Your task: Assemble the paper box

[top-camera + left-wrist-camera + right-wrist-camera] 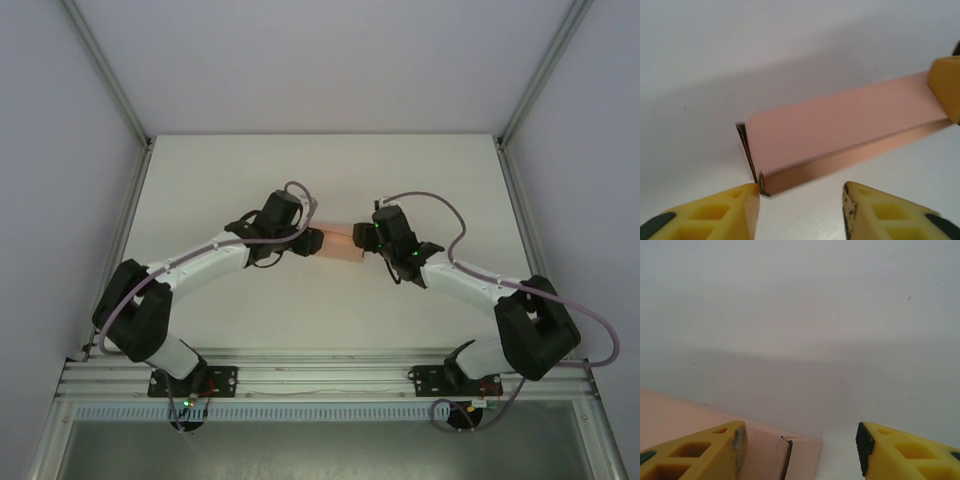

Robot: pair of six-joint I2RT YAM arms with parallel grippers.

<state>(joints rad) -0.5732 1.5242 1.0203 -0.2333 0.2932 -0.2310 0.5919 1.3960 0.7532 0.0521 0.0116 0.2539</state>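
The paper box (340, 245) lies flat on the white table (330, 170), near its middle. It is already folded into a long, low, closed-looking shape, with one arm at each of its short ends. That layout reads as a bracing job, with each end looked after by its own arm.

At the box's left end, the left gripper (312, 243) has its jaws parted and nothing between them. In the left wrist view the box's near corner (762, 187) sits just at the tip of one yellow finger (747, 200), and the gap beside it shows bare table. The end flap (743, 145) on that end stands a little proud of the side wall, not quite flush. So this claw is probably placed there to press or re-pinch that end.

At the box's far end, the right gripper (362, 238) is also released. Its wrist view shows the jaws well apart, with the box's end (800, 457) lying partly in the gap but not pinched. One of its fingers (946, 85) rests against the top of that end as seen from the left wrist camera, likely to steady the box so it cannot slide or lift.

A dark seam (786, 455) runs up the box's end here — a tuck line, it seems — and whether it is fully seated I cannot tell. The assembly looks nearly done, with only the end closures left to settle.
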